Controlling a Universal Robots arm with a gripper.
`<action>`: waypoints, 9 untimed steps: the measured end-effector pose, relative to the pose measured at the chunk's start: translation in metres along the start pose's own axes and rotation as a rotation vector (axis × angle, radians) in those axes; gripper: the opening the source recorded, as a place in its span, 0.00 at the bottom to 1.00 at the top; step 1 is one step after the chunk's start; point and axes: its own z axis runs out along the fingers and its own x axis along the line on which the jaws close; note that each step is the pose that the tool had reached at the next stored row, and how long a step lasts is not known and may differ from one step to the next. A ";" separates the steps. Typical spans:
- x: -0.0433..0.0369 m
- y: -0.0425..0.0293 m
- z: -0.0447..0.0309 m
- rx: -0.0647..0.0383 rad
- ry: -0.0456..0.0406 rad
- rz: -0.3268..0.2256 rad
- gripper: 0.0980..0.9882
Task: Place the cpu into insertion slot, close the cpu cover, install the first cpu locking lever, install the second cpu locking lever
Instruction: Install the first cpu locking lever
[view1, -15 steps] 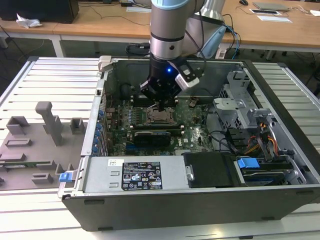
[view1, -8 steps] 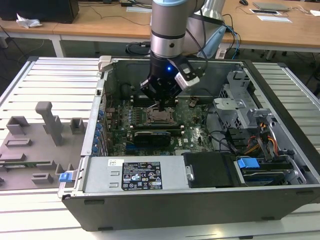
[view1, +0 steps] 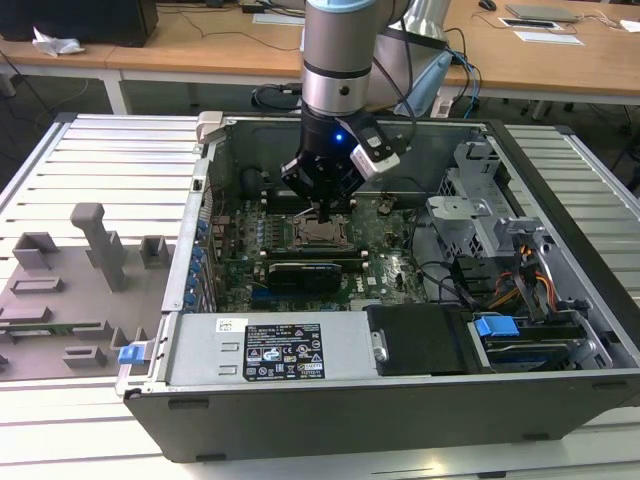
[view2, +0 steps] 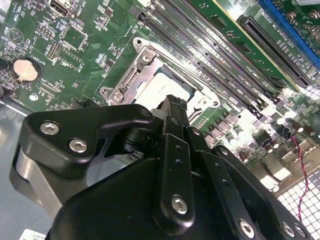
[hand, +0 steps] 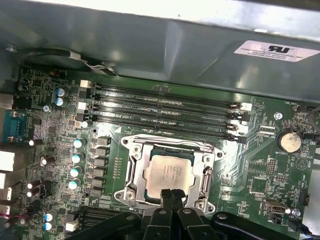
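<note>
Cover-closing step, by my judgement. My gripper (hand: 172, 191), jaws pressed together and holding nothing, stands at one edge of the cpu cover (hand: 134, 172). The cover lies around the cpu (hand: 167, 172), which is seated in the insertion slot (view1: 322, 237). Closing it calls for a straight, gentle downward push.

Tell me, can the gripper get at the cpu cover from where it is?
Probably yes. The gripper hangs right at the edge of the cpu cover, fingers shut; the cover seems to lie flat around the cpu. Nothing stands between them in the first wrist view.
</note>
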 end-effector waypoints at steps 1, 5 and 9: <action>0.0000 0.0000 0.0000 0.000 0.0000 0.000 0.01; 0.0000 0.0000 0.0000 0.000 0.0000 0.000 0.01; 0.0000 -0.0001 -0.0034 0.001 0.0001 0.000 0.01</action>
